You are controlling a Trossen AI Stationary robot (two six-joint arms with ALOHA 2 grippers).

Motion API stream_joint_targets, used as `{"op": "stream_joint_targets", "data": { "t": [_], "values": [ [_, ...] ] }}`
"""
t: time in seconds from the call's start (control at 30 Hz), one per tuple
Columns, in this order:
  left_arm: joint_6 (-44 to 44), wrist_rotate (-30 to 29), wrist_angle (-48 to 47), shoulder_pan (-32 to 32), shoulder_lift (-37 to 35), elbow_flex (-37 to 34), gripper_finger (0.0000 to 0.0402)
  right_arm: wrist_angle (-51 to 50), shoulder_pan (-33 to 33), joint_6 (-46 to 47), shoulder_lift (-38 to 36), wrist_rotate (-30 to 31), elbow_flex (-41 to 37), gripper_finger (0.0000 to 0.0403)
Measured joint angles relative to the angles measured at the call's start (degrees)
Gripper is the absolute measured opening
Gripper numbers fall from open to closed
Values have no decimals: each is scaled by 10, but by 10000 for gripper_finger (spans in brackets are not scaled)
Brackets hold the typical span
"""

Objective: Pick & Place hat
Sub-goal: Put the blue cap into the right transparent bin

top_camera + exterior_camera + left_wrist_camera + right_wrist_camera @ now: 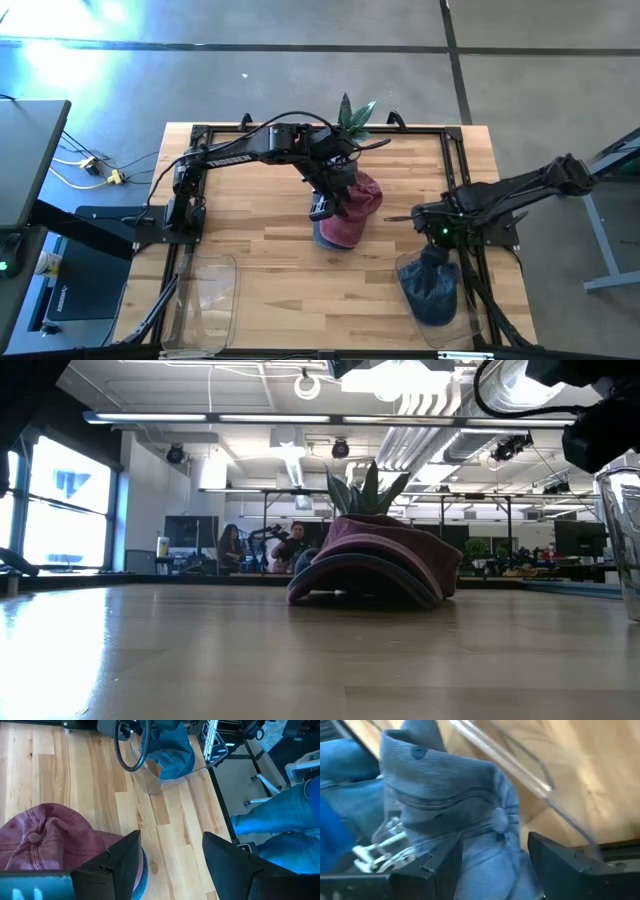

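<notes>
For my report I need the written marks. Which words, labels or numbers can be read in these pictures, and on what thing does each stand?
"TROSSEN": white letters on the dark left arm, seen from above; small but readable.
Dark grey box beside the table's left edge: a white label, too small to read.
Maroon fabric cap, blue corduroy cap, clear plastic bin: no text visible.

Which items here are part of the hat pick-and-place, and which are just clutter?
Job:
- maroon cap, mid-table on top of another hat
- blue cap at the right clear bin
- left clear bin
- left gripper, open above the maroon cap
- right gripper, open above the blue cap

Lying about:
- potted plant at the table's far edge
- cables on the floor
</notes>
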Motion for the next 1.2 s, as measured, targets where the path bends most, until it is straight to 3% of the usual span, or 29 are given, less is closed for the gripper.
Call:
{"op": "stream_joint_targets", "data": {
  "t": [0.17,0.47,0.67,0.87,1.03,1.2],
  "values": [
    [3,0,0,0,0,0,208,76,-9,-8,-1,-54,-15,172],
    [3,0,0,0,0,0,208,214,-9,-79,-17,-154,-19,11],
    [3,0,0,0,0,0,208,235,-3,-159,-88,-157,2,22],
    [3,2,0,0,0,0,208,157,-3,-167,-152,-80,-2,13],
    [3,2,0,0,0,0,208,63,-4,-189,-153,-75,-3,93],
    [3,2,0,0,0,0,208,73,-19,-209,-155,-101,9,172]
  ]
}}
